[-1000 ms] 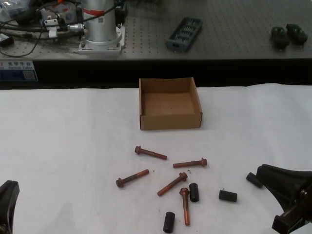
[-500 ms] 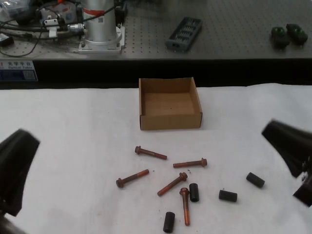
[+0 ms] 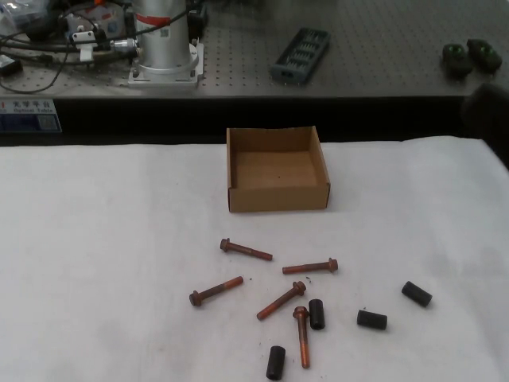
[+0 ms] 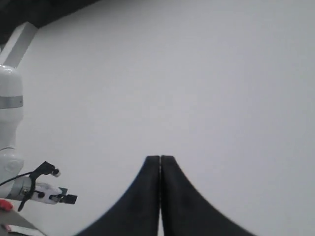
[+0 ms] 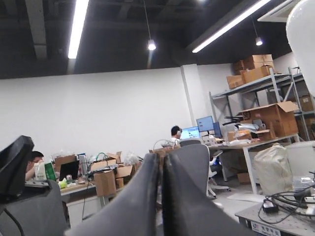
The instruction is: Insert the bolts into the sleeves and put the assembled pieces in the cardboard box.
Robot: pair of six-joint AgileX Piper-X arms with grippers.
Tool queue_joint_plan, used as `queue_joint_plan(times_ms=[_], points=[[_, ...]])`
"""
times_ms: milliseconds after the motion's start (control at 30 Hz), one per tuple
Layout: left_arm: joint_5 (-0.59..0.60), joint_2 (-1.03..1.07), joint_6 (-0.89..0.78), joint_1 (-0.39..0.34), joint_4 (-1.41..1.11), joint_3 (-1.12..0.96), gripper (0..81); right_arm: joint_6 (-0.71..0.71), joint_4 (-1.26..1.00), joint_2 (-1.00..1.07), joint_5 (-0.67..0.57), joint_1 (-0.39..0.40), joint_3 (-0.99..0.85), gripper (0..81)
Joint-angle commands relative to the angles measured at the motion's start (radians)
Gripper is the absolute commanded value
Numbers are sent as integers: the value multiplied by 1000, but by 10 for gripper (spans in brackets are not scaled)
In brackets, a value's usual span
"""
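On my feed, a white paper sheet (image 3: 103, 239) covered the near bench. Behind it I saw a grey perforated metal table (image 3: 382, 64) carrying a silver metal column (image 3: 161, 32), a dark slotted plastic rack (image 3: 300, 54), two black-and-green knobs (image 3: 471, 57) and tangled dark cables (image 3: 32, 56).

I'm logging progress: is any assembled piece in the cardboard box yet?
No, the cardboard box shows only its bare floor, while the bolts and sleeves lie loose on the white cloth in front of it.
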Motion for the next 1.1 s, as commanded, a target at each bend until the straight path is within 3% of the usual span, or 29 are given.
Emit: queue_joint_plan(times_ms=[0, 200, 333, 433, 533, 633, 700, 867, 1067], points=[[-79, -7, -187, 1, -33, -10, 5, 64, -28, -8, 1, 1, -10, 43], [-45, -7, -304, 1, -2, -10, 5, 66, -5, -8, 2, 1, -10, 43], [36, -7, -154, 1, 146, -10, 5, 21, 92, -8, -9, -2, -10, 43], [67, 7, -62, 1, 425, -10, 5, -84, 394, -5, -57, -2, -34, 43], [67, 46, -43, 4, 628, -13, 5, -333, 790, -3, -61, -2, -97, 43], [57, 112, 44, 4, 675, -13, 5, -586, 1116, 4, 83, 1, -185, 43], [6, 178, 95, 10, 674, -25, 5, -632, 1229, 22, 170, 1, -244, 43], [-30, 346, 179, 74, 669, -80, 5, -641, 1270, 140, 124, 1, -321, 43], [-18, 485, 233, 207, 692, -167, 5, -641, 1271, 371, 77, 1, -408, 43]])
